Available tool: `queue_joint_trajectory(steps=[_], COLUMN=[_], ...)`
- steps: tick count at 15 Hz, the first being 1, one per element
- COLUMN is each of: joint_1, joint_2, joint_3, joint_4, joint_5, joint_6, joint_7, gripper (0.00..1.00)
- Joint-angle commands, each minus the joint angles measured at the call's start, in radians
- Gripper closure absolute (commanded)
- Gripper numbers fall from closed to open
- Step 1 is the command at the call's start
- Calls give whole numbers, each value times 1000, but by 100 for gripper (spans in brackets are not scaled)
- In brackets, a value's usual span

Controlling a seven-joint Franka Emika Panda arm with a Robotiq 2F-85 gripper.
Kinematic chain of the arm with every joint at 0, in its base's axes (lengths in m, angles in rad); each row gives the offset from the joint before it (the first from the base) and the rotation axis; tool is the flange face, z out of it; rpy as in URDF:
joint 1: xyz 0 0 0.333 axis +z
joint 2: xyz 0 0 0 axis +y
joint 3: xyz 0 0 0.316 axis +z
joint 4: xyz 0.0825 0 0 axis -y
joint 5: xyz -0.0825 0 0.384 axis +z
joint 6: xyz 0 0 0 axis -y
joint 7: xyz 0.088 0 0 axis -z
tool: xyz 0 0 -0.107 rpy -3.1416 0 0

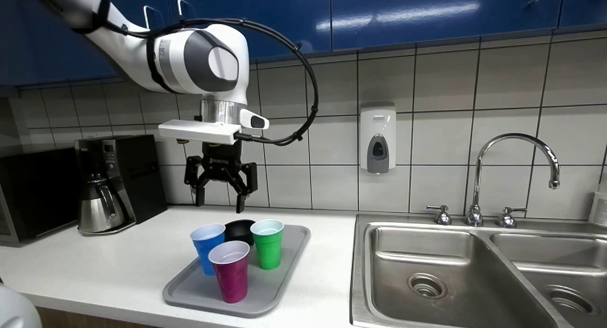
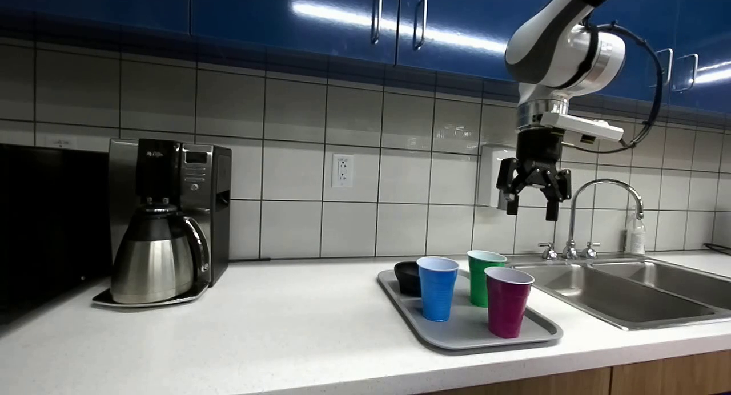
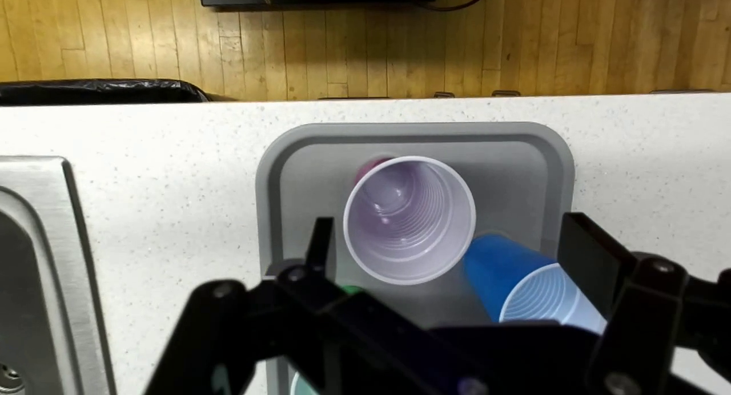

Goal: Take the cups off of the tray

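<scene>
The grey tray (image 1: 268, 285) lies on the counter with the cups upright on it. In both exterior views I see a magenta cup (image 1: 233, 283) at the front, a blue cup (image 2: 437, 295), a green cup (image 1: 269, 252) and a lower black cup (image 2: 408, 278). My gripper (image 1: 220, 205) hangs open above the cups, touching none. In the wrist view the magenta cup (image 3: 409, 221) and blue cup (image 3: 491, 269) show below the gap between the fingers. The gripper itself covers most of the green cup there and hides the black one.
A steel double sink (image 1: 360, 271) with a faucet (image 1: 512, 136) adjoins the tray's side. A coffee maker with a steel pot (image 2: 154, 263) stands further along the white counter (image 2: 274, 332). Blue cabinets (image 1: 441, 15) hang overhead, and a soap dispenser (image 1: 378, 138) is on the wall.
</scene>
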Motion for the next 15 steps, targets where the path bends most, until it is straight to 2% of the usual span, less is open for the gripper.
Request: queue_joint_trajectory(steps=[1, 15], joint_1=[10, 39], joint_2=[69, 277], joint_3=[42, 130], joint_4=[67, 168], joint_5=[28, 40], joint_6=[6, 152], joint_7=[6, 38], gripper=[0, 0])
